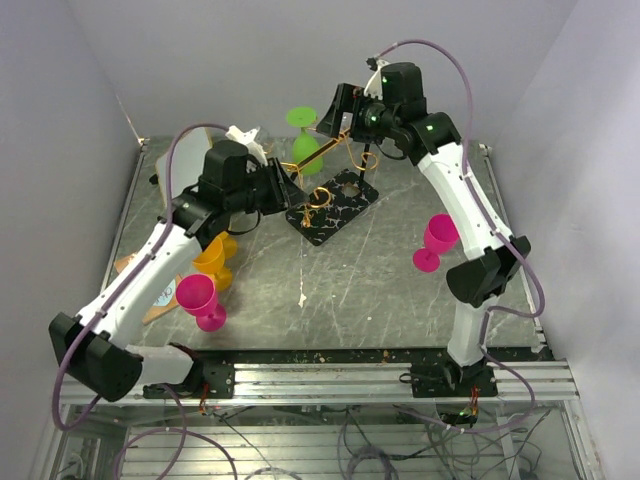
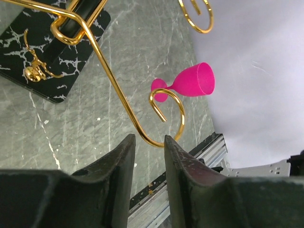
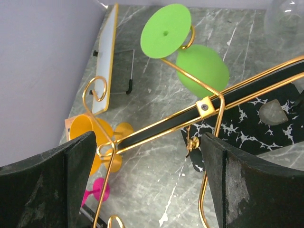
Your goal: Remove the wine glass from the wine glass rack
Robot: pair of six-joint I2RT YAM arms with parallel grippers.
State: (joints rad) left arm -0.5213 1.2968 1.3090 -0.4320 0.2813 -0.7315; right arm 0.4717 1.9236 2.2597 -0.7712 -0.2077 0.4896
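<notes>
On the wine glass rack (image 1: 335, 212) a green wine glass (image 1: 308, 152) is hung inverted; right gripper (image 3: 149, 142) is spread wide beside it, left gripper (image 2: 148, 138) slightly parted.

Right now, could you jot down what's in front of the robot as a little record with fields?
rack: gold wire wine glass rack on a black marble-look base, central
on rack: green wine glass, hanging foot-up
left hand: slightly open at a curled gold hook
right hand: wide open by the rack's top, holding nothing
standing loose: right pink glass; left pink glass; orange glass
status: green glass not yet off
</notes>
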